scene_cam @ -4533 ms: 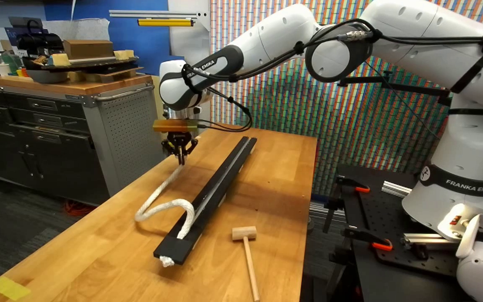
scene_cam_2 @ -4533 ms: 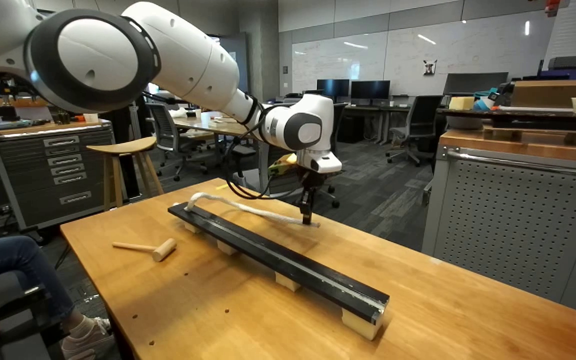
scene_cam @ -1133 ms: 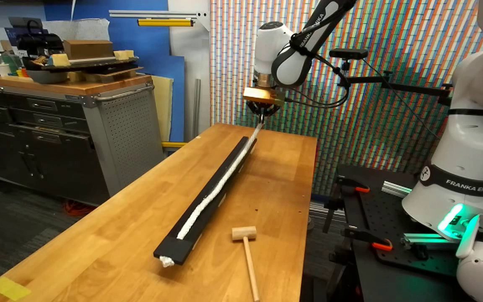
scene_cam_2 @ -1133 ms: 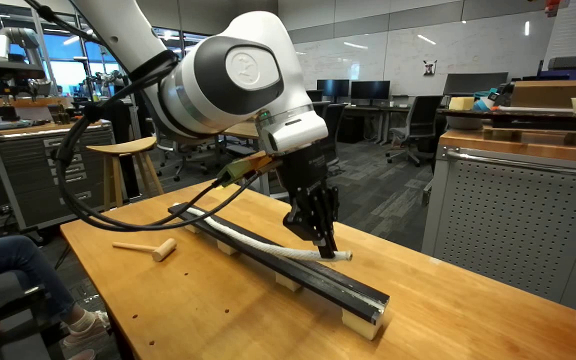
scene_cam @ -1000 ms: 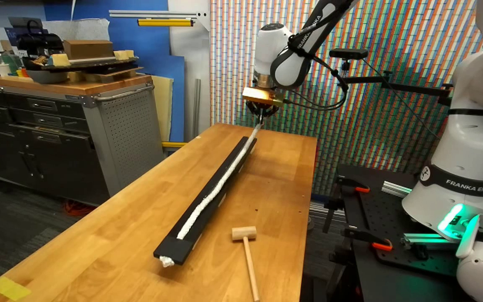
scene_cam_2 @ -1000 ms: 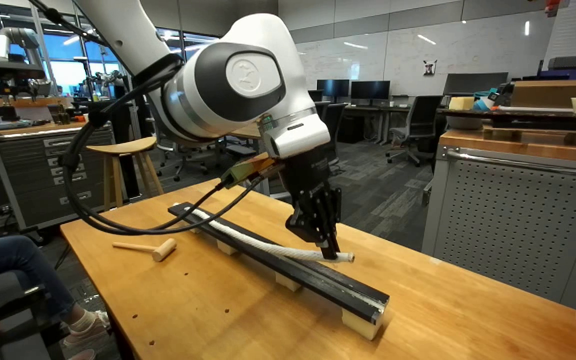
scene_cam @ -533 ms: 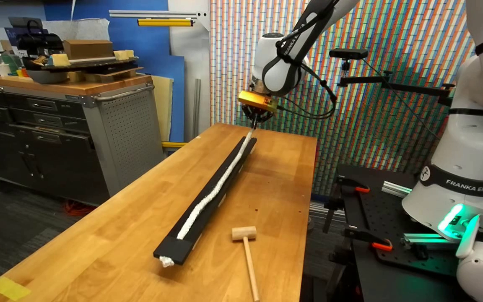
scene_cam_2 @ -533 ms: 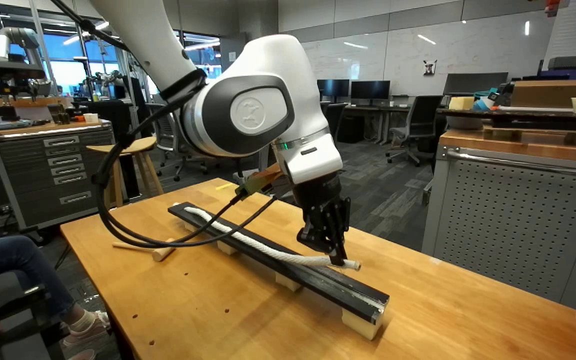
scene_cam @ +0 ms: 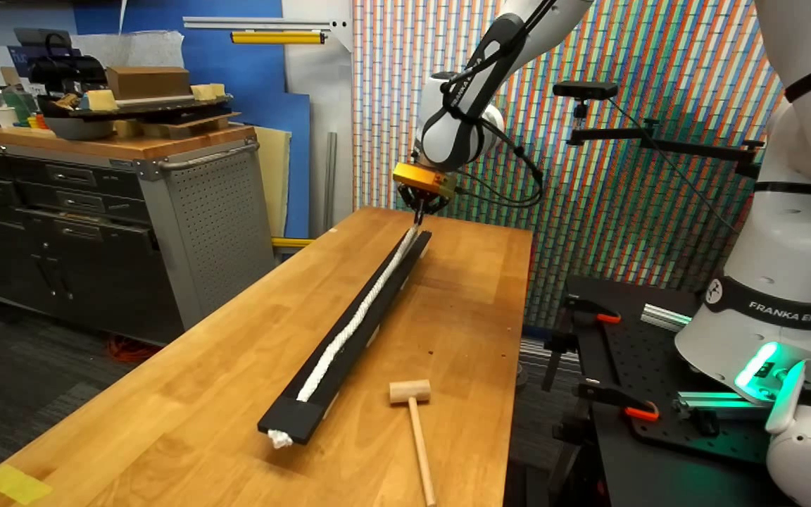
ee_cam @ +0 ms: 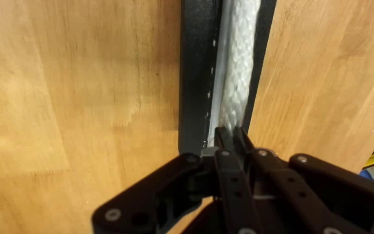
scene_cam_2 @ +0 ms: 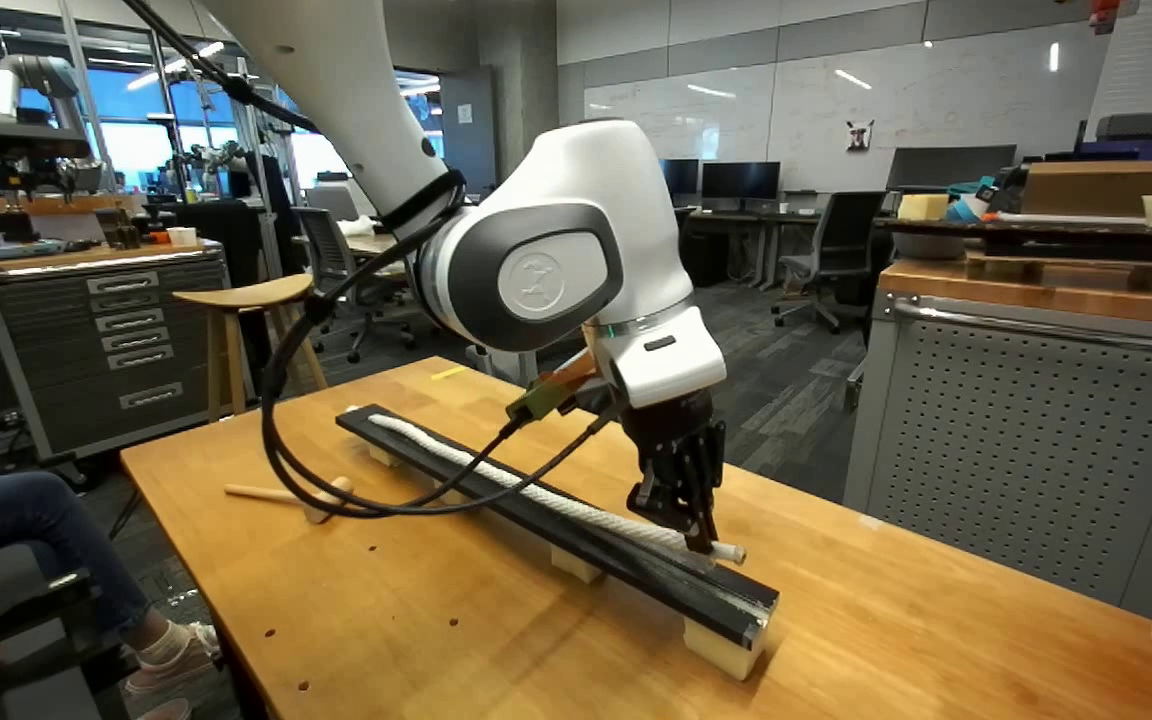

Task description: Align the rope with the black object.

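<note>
Grasping the rope (scene_cam_2: 586,513) close to one end, the gripper (scene_cam_2: 702,542) points down over the black bar (scene_cam: 357,338), its two fingers clenched on the cord. Both exterior views show the rope lying lengthwise along the bar, slightly wavy towards the end nearer the mallet (scene_cam: 410,392). A short tip of rope pokes out past the fingers in an exterior view, and the bar runs on beyond it; in the wrist view that part is hidden behind the gripper. What the wrist view does give is a pale strip (ee_cam: 219,78) set into the bar, with the rope just beside it. Whether the gripped stretch touches the bar, I cannot tell. A white tuft (scene_cam: 279,439) is clear at the bar's end in an exterior view. Pale blocks (scene_cam_2: 724,648) between bar and table (scene_cam: 462,331) stand out in an exterior view, where cables (scene_cam_2: 366,513) cross the mallet's head and a seated person's leg (scene_cam_2: 11,540) shows.
</note>
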Robot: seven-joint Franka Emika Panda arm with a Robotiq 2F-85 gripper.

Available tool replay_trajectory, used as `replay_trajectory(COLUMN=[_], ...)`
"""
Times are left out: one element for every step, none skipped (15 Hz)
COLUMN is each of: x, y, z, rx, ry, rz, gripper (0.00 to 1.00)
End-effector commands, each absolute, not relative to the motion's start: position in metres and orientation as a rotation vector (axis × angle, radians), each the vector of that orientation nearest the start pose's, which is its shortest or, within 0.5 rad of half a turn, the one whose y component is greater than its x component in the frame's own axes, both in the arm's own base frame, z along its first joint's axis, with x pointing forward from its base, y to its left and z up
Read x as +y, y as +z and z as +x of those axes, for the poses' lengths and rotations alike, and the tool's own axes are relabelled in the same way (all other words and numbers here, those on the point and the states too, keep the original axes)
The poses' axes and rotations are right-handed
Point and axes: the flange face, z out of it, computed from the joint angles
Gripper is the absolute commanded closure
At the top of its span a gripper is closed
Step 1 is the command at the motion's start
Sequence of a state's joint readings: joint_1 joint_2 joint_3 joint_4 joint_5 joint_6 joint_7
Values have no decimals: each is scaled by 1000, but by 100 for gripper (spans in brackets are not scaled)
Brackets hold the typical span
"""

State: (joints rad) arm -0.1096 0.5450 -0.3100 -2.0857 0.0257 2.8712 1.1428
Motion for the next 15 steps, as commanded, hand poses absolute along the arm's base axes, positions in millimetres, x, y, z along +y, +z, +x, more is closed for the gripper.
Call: replay_trajectory(x=[-259, -259, -259, -258, -258, -258, -258, -259, -260, -260, -260, -260, -260, -260, -260], y=[185, 181, 175, 171, 166, 162, 159, 158, 157, 157, 157, 157, 158, 160, 161], z=[570, 572, 573, 573, 574, 575, 577, 579, 581, 583, 584, 585, 587, 587, 587], rx=[2166, 2167, 2159, 2155, 2150, 2147, 2144, 2142, 2139, 2135, 2132, 2128, 2121, 2112, 2111], ry=[-447, -435, -409, -393, -375, -361, -354, -354, -363, -360, -359, -359, -359, -356, -359], rz=[-2290, -2298, -2314, -2330, -2345, -2356, -2367, -2374, -2377, -2381, -2386, -2391, -2396, -2399, -2402], gripper=[98, 98, 98, 98, 98, 98, 98, 98, 98, 98, 98, 98, 98, 91, 67])
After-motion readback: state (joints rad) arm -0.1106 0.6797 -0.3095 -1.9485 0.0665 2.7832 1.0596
